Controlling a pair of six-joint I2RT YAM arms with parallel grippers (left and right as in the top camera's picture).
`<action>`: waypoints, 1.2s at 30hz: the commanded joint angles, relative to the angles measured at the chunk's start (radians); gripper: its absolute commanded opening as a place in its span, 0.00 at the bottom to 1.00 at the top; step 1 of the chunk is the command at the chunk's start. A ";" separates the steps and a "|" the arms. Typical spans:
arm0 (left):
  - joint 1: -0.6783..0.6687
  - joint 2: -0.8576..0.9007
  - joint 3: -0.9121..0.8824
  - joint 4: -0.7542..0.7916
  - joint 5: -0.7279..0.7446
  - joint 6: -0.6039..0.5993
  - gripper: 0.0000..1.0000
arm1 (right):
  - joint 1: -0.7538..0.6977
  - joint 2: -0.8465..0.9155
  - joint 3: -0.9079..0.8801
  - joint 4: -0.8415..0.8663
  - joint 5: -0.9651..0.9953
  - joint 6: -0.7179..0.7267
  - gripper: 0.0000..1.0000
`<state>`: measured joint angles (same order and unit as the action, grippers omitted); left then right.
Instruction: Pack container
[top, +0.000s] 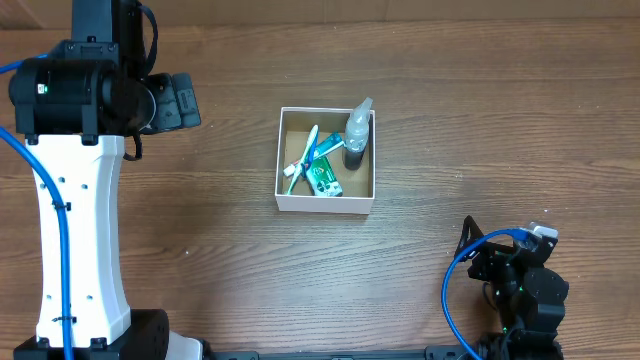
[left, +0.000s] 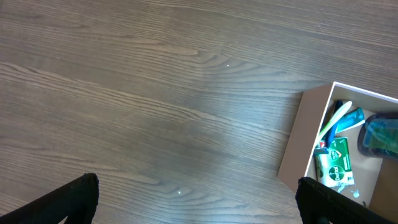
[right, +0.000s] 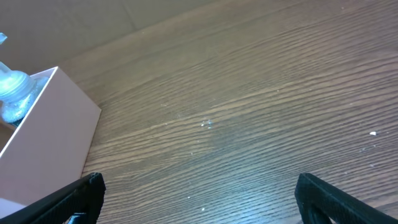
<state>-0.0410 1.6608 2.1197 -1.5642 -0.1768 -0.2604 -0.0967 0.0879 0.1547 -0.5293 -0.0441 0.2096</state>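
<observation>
The container (top: 326, 203), a square shallow white box with a brown floor, sits mid-table. Inside lie a toothbrush (top: 305, 155), a green toothpaste packet (top: 322, 178) and a clear bottle (top: 357, 133) standing at its right side. It also shows in the left wrist view (left: 297, 146) with the toothpaste packet (left: 336, 163), and in the right wrist view (right: 46, 140) with the bottle top (right: 12, 93). My left gripper (left: 199, 202) is open and empty, high at the far left, away from the box. My right gripper (right: 199, 199) is open and empty at the front right.
The left arm's white column (top: 75, 240) stands along the table's left side. The right arm's wrist with a blue cable (top: 515, 285) sits at the front right corner. Bare wood surrounds the box.
</observation>
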 joint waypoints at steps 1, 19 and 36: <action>0.002 0.002 0.003 0.000 -0.007 -0.017 1.00 | 0.000 -0.012 -0.011 0.008 -0.002 0.006 1.00; -0.039 -0.141 -0.017 -0.006 -0.104 0.082 1.00 | 0.000 -0.012 -0.011 0.008 -0.002 0.006 1.00; 0.020 -1.078 -1.479 1.054 0.152 0.391 1.00 | 0.000 -0.012 -0.011 0.008 -0.003 0.006 1.00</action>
<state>-0.0551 0.7654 0.8543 -0.5594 -0.1104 0.1169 -0.0967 0.0860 0.1528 -0.5240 -0.0452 0.2096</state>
